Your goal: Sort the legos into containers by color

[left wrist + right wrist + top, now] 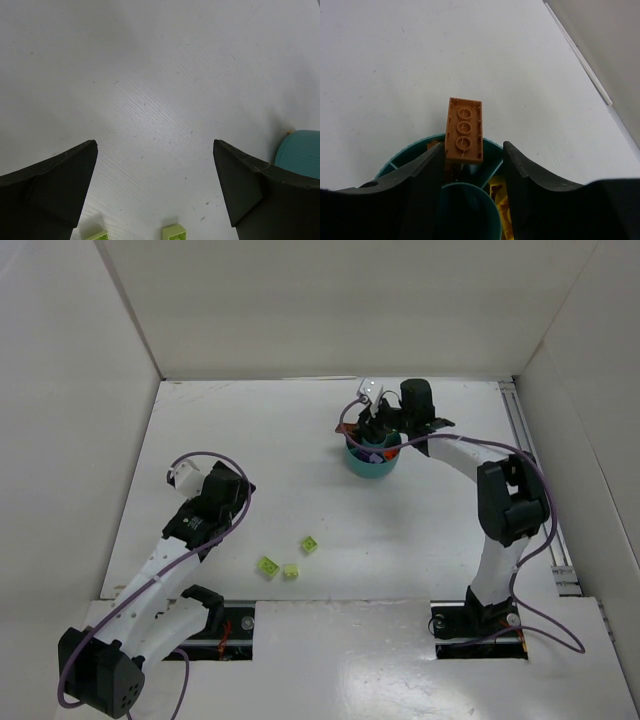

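Table point(300, 440): white, walled on three sides; both arms are based at its near edge.
Left gripper point(155, 144): jaws spread wide and holding nothing, hovering over bare surface left of centre.
Right gripper point(472, 149): over the dish. The jaws stand wider than the brick between them, with a gap on one side, so I judge it no firm grip.
Dish point(405, 152): teal, round, toward the far edge and right of centre; yellow pieces point(499, 202) sit in one compartment.
Brown brick point(464, 130): its hollow underside, with three round tubes in a row, faces the wrist camera. Its long axis points away from the wrist, its lower end sits in the compartment beyond the central cup, and its top leans out over the rim.
Lime bricks point(290, 570): three, loose near the near edge, left of centre — much nearer the left arm, just nearward of its fingertips.
Step, judged: brown brick being dropped in — lime bricks still to sort.
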`<act>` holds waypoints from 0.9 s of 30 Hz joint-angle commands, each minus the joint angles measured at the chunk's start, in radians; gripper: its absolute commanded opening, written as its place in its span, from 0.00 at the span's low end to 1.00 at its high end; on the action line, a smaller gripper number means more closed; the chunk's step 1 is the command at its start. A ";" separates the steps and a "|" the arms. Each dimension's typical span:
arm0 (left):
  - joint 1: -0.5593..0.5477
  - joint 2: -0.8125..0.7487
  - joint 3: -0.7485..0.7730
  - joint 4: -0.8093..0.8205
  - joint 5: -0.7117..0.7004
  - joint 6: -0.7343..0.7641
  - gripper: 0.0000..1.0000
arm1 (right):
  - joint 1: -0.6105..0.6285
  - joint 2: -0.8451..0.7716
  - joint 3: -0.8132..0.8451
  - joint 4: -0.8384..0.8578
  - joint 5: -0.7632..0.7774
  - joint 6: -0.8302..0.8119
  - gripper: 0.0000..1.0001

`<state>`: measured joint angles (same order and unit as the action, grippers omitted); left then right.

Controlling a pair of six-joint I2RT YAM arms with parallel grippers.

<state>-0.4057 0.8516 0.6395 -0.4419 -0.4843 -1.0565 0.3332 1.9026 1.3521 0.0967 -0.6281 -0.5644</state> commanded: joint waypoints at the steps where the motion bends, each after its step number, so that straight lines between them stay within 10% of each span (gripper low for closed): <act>1: 0.002 -0.023 0.042 -0.014 -0.027 -0.007 1.00 | 0.001 -0.082 -0.004 0.040 -0.022 -0.008 0.55; 14: 0.002 0.087 0.043 0.256 0.180 0.272 1.00 | 0.041 -0.146 -0.044 0.049 0.039 -0.009 0.55; 27: 0.002 0.812 0.491 0.480 0.656 0.880 0.94 | -0.065 -0.365 -0.192 -0.060 0.008 0.078 0.55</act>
<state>-0.4038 1.5692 1.0058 0.0147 0.0353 -0.3851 0.3145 1.5955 1.1770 0.0620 -0.5743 -0.5198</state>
